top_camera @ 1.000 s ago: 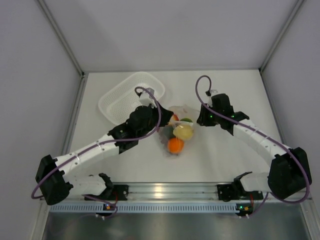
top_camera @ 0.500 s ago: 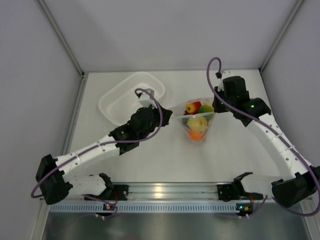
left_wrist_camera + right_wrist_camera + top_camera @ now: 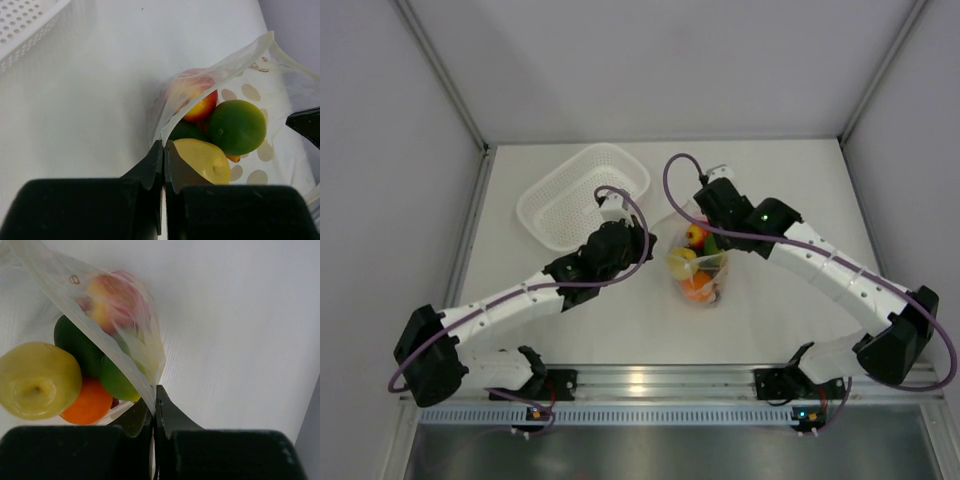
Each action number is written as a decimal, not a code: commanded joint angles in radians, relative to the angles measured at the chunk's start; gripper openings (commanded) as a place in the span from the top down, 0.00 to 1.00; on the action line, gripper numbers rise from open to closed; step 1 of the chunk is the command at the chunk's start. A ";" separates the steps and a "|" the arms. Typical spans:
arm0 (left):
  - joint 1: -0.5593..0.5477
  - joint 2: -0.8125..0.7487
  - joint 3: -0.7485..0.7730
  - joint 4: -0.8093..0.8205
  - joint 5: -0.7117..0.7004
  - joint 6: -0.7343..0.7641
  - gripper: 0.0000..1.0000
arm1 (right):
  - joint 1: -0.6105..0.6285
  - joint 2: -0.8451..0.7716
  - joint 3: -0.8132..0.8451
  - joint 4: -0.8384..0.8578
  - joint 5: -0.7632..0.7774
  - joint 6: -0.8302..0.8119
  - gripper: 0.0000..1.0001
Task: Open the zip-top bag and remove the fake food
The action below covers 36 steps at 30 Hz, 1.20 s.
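My left pincer (image 3: 163,150) is clamped on one lip of the clear, crinkly, white-dotted plastic zip-top bag (image 3: 272,95), and my right pincer (image 3: 153,407) is pinched on the opposite lip. The bag is mid-desk (image 3: 620,310), right of the white perforated plastic basket (image 3: 570,195). Its long axis runs far-to-near, with the open mouth toward the far side. The small plastic fruits (image 3: 236,126) are inside.

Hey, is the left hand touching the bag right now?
Touching. The left wrist view shows the left hand pinched shut on the rim of the bag, with the plastic running out from between its fingers.
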 commanded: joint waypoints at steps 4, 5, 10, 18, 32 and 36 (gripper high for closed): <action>0.115 -0.116 -0.028 -0.033 0.139 -0.034 0.72 | 0.040 0.015 0.070 0.012 0.079 0.045 1.00; 0.136 -0.122 -0.028 -0.033 0.160 -0.028 0.67 | 0.043 0.012 0.070 0.018 0.078 0.044 1.00; 0.176 -0.146 0.036 -0.080 0.222 0.009 0.01 | 0.041 0.002 0.057 0.047 0.076 0.050 1.00; 0.083 -0.123 0.168 -0.151 0.138 0.088 0.15 | 0.043 -0.005 0.033 0.084 0.067 0.067 1.00; -0.089 0.090 0.305 -0.197 0.127 0.193 0.38 | 0.041 -0.129 -0.084 0.221 -0.025 0.111 1.00; -0.161 0.163 0.349 -0.257 0.041 0.234 0.37 | 0.040 -0.139 -0.093 0.221 -0.007 0.108 1.00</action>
